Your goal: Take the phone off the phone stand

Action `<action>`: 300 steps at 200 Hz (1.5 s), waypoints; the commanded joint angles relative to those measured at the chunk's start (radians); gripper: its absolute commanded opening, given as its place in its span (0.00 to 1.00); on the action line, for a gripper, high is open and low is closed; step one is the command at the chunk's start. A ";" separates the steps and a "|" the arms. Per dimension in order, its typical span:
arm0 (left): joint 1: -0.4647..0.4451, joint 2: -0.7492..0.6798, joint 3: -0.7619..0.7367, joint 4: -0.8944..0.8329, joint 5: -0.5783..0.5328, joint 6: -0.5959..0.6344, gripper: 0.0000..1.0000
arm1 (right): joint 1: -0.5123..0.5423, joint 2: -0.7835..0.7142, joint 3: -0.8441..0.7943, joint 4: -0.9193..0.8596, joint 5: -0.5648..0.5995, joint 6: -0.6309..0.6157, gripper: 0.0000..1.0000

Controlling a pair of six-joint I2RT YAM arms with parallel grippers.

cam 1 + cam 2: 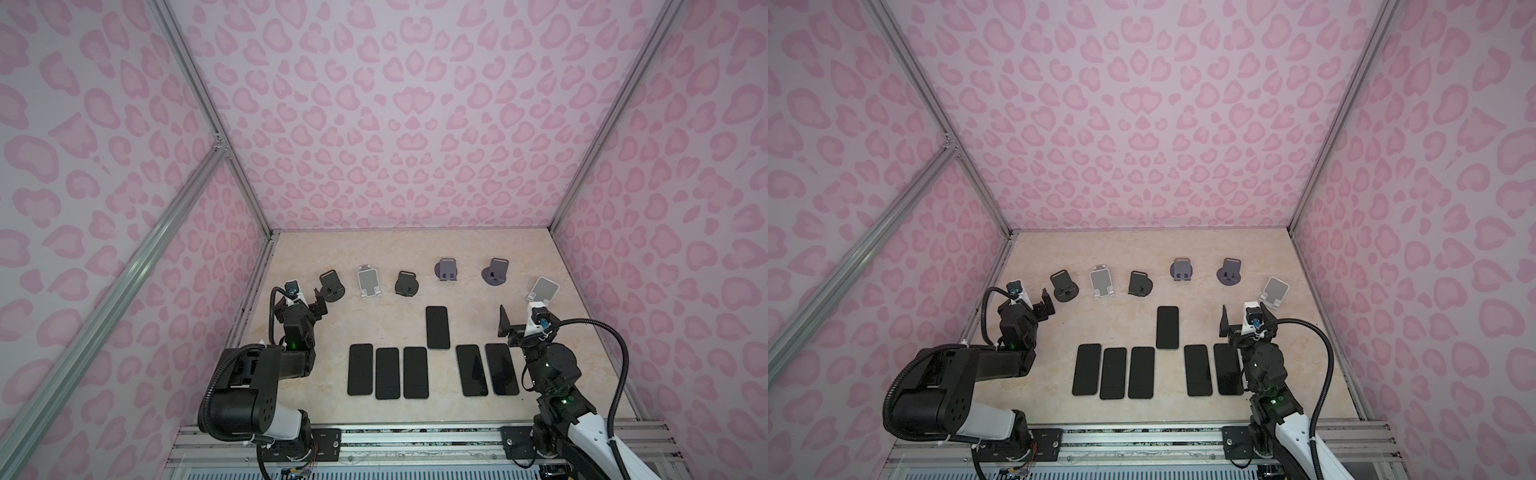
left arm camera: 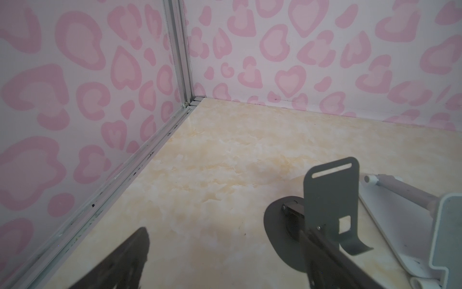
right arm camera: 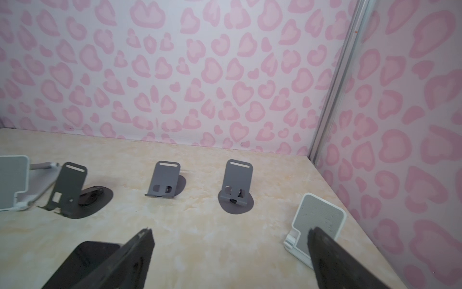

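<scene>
pink heart-print walls [image 1: 415, 124] close in three sides of a beige marbled counter [image 1: 374, 324]. the left arm [image 1: 257, 386] lies along the counter's left edge and the right arm [image 1: 552, 374] stands at its right side, both reaching toward the far wall.

every phone lies flat on the counter, on the robot's side of the stands and well apart from them. a row of five phones [image 1: 415, 372] sits nearest the robot, three to the left and two to the right. the sixth phone [image 1: 437, 327] lies just beyond the gap between those groups.

six phone stands [image 1: 406, 284] line up across the far part of the counter, their backplates tilted. the two greys [image 1: 446, 270] sit a little farther back than the others.

the left end effector [image 2: 223, 230] is spread wide and holds nothing. it sits just beside the leftmost dark stand [image 2: 330, 200]; in the left wrist view one finger crosses in front of that stand's round base, and i cannot tell whether they touch.

the right end effector [image 3: 230, 230] is also spread wide and holds nothing. in the right wrist view one finger overlaps the rightmost white stand [image 3: 320, 220]; contact there is unclear too.
</scene>
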 commanded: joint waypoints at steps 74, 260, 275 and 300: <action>0.001 0.000 0.010 -0.004 0.007 -0.003 0.98 | -0.148 0.650 0.016 0.549 -0.180 -0.069 0.98; 0.001 0.000 0.010 -0.005 0.010 -0.005 0.98 | -0.277 1.011 0.219 0.544 -0.098 0.114 1.00; 0.002 -0.001 0.012 -0.005 0.009 -0.004 0.98 | -0.276 1.011 0.220 0.543 -0.098 0.114 1.00; 0.002 -0.001 0.011 -0.005 0.010 -0.004 0.98 | -0.276 1.011 0.219 0.544 -0.098 0.114 1.00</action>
